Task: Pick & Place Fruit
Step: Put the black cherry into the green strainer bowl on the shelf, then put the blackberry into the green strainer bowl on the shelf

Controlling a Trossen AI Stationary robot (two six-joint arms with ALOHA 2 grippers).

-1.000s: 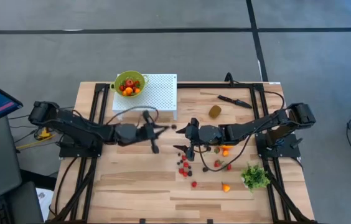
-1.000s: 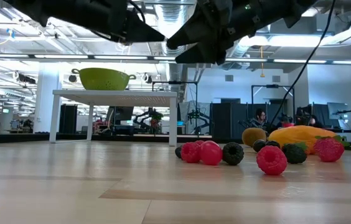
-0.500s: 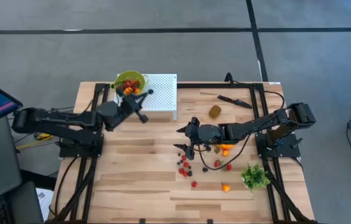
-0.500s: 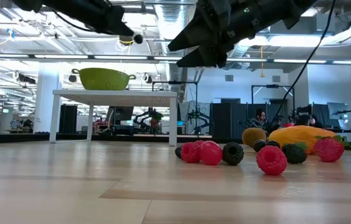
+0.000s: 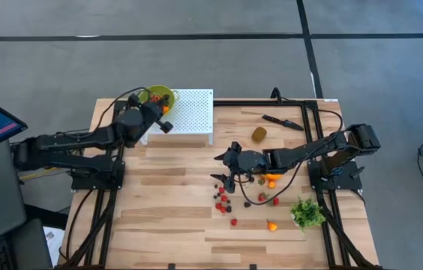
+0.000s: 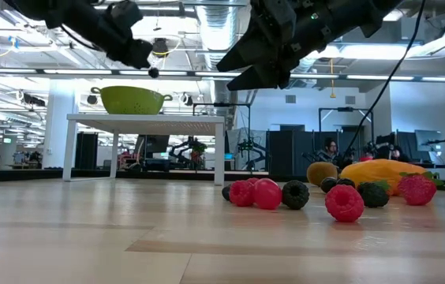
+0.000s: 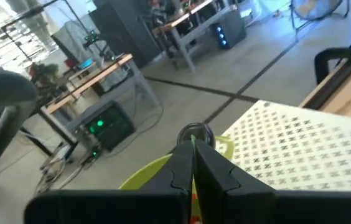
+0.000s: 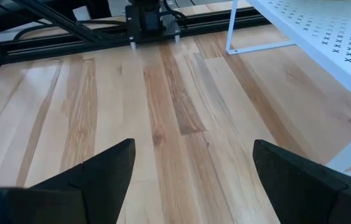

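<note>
My left gripper (image 5: 163,112) is shut on a small dark berry (image 7: 195,133) and hangs over the near rim of the green colander (image 5: 157,96). The colander holds red and orange fruit and stands on a white perforated stand (image 5: 189,112). At mid-table my right gripper (image 5: 226,169) stands open above a scatter of red and dark berries (image 5: 223,201), with nothing between its fingers (image 8: 94,174). An elongated orange fruit (image 5: 271,180) lies under the right arm. A brownish kiwi (image 5: 259,134) lies farther back. My left gripper pinches the small dark berry (image 6: 153,72) between its two fingertips, at their free ends. The fingers lie nearly level and reach in from the table's left. The berry is lifted clear, above the colander's rim (image 7: 144,174).
A black knife (image 5: 283,121) lies at the far right and a green leafy bunch (image 5: 307,213) at the near right. One orange piece (image 5: 271,226) sits near the bunch. Bare wood fills the near left of the table (image 5: 151,217).
My left gripper has swung from mid-table toward the far left, rising and levelling out. It has stayed shut and carried the dark berry to above the colander. My right gripper has kept still.
</note>
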